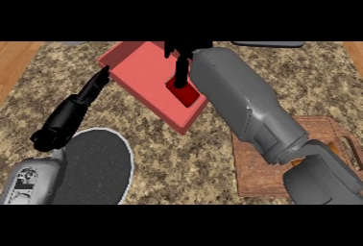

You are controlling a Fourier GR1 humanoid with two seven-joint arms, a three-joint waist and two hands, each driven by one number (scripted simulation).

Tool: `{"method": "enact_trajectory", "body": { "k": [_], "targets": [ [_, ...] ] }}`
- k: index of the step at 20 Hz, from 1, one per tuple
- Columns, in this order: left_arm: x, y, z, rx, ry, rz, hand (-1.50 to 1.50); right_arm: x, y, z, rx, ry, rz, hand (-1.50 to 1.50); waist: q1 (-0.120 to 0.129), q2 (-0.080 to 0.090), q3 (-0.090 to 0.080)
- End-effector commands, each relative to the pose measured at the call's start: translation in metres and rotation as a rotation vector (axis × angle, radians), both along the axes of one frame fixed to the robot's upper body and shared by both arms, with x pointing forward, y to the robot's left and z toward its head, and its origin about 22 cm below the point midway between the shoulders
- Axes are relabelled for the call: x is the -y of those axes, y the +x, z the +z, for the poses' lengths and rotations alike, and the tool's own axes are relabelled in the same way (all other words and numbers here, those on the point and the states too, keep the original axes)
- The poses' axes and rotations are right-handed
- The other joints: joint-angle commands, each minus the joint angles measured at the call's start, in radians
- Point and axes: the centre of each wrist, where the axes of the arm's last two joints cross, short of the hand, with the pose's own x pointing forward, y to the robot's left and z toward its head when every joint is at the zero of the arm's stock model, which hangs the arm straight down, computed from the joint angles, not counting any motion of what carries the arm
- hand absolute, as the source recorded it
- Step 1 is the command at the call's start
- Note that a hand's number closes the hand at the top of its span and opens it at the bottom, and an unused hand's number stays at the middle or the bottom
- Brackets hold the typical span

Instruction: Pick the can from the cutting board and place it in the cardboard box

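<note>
Head view: your right hand (186, 49) hangs over the salmon-red cardboard box (135, 67) by the speckled counter's (205, 149) far edge. The dark red can (187, 95) sits inside, against the box's right wall, just nearward of that hand. You cannot tell whether the hand clasps it. Your left hand (71, 113), fingers straight and together, points at the box's left wall. The brown wooden cutting board (259, 168) lies near-right.

— The counter (184, 158) is speckled stone, smooth, with plain wood strips (14, 67) at its sides.
— The board (255, 175) is wood too: brown, grain showing, matt.
— The box (142, 72) looks like matt salmon card. The can (187, 96) in it is a deeper red, smooth.
— Forearms (241, 96): smooth grey shell, soft sheen; plastic or metal, can't tell. Left hand (71, 113) and right hand (183, 52) are black, slightly glossy. The plate (96, 166) is matt dark grey with a white rim.
</note>
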Motion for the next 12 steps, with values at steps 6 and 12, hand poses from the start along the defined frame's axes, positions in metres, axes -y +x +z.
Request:
{"method": "enact_trajectory", "body": {
  "k": [6,12],
  "targets": [
    [-0.003,-0.004,-0.002,-0.002,0.001,0.020,0.00,0.015,0.004,0.018,0.155,0.706,0.017,-1.50,-0.017,-0.003,0.006],
    [0.004,-0.004,-0.004,-0.001,-0.005,0.002,0.00,0.037,0.014,0.024,0.084,1.129,-0.218,-1.50,-0.012,0.000,0.002]
  ]
}}
